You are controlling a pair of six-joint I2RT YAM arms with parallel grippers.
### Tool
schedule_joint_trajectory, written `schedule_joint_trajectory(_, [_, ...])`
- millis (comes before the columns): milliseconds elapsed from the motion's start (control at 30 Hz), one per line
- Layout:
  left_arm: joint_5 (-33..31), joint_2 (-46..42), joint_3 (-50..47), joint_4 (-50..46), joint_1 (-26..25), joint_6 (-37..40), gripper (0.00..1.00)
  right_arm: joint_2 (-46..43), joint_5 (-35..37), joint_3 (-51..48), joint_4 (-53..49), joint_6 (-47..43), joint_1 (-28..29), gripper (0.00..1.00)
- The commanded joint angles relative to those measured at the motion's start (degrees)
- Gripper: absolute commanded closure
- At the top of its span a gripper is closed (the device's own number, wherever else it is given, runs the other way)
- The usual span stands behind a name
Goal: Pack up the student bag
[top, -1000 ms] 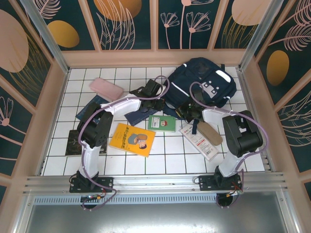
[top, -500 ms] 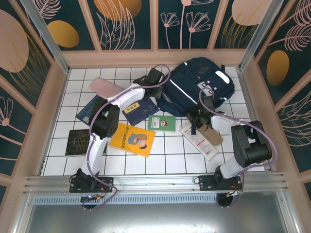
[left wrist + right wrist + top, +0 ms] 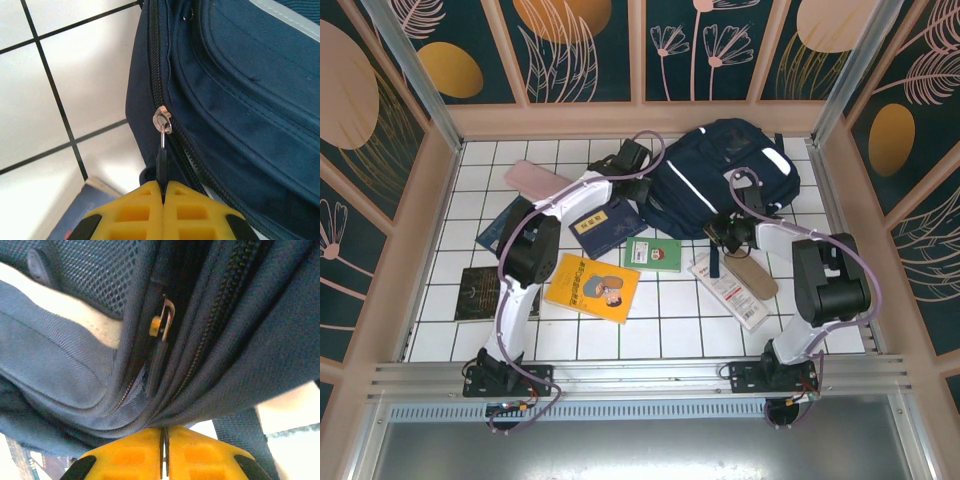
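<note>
Writing: print is seen on the yellow book (image 3: 592, 288), the green booklet (image 3: 653, 253) and the pale label of the blue book (image 3: 605, 225), but none of it can be read at this size.
Bag position: the bag (image 3: 720, 165) is laid on the table (image 3: 650, 320) by the far edge, toward the far right corner.
Bag axis: the long axis is run roughly along the far edge, with the right end tilted slightly toward the far right corner.
Bag look: dark navy fabric, a white stripe (image 3: 776, 158), padded seams and black zip tracks; a mesh panel (image 3: 85, 270) is seen in the right wrist view.
Left gripper (image 3: 163, 187): the jaws are closed on the zip pull (image 3: 162, 150), which hangs from a silver slider (image 3: 162, 121).
Right gripper (image 3: 163, 432): the jaws are pressed together just under the bag's folds; whether anything is pinched cannot be told.
</note>
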Motion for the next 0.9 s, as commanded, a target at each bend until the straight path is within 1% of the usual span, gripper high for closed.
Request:
schedule_joint_trajectory(0, [5.1, -7.8, -3.8, 0.2, -1.8, 0.8, 1.0, 2.2, 4.4, 4.0, -2.6, -3.9, -2.6, 0.86])
schedule_joint_trajectory(167, [8.9, -10.4, -7.5, 0.2, -5.9, 0.9, 1.0, 3.1, 6.8, 6.6, -4.3, -6.3, -9.1, 0.83])
schedule_joint_trajectory(300, [13.4, -10.0, -7.9, 2.0, -8.5, -2.0, 1.0, 2.5, 5.9, 9.1, -5.8, -9.8, -13.1, 0.79])
schedule_joint_trajectory(400, [14.5, -9.6, -8.3, 3.1, -9.4, -3.2, 1.0, -0.3, 6.2, 9.5, -7.3, -11.3, -13.9, 0.72])
schedule_joint_trajectory(467, [16.5, -9.5, -8.6, 3.8, -9.7, -4.2, 1.0, -2.9, 6.0, 8.9, -8.4, -11.4, -13.8, 0.64])
schedule_joint_trajectory(500, [17.1, -9.3, -8.5, 3.7, -10.1, -4.1, 1.0, -4.3, 4.7, 8.1, -8.6, -11.2, -13.8, 0.61])
schedule_joint_trajectory(567, [16.0, -9.5, -8.8, 3.3, -10.5, -3.7, 1.0, -7.4, 2.3, 6.4, -8.8, -10.1, -13.0, 0.56])
schedule_joint_trajectory(633, [13.2, -9.9, -9.7, 3.4, -10.5, -3.3, 1.0, -10.5, 1.3, 4.5, -9.0, -9.0, -11.2, 0.52])
schedule_joint_trajectory(700, [8.9, -10.2, -9.8, 3.0, -10.3, -3.5, 1.0, -13.5, 1.9, 2.5, -9.3, -7.5, -8.2, 0.46])
schedule_joint_trajectory(800, [3.2, -9.9, -8.4, 1.7, -9.3, -3.8, 1.0, -16.6, 1.8, -1.4, -7.3, -4.1, -3.1, 0.42])
schedule_joint_trajectory(833, [1.6, -9.5, -7.6, 1.0, -8.9, -4.0, 0.98, -17.2, 1.6, -2.5, -6.2, -2.6, -1.4, 0.4])
schedule_joint_trajectory(867, [0.1, -9.1, -6.8, 0.3, -8.2, -4.1, 0.92, -17.6, 0.9, -4.0, -4.6, -0.5, 0.3, 0.39])
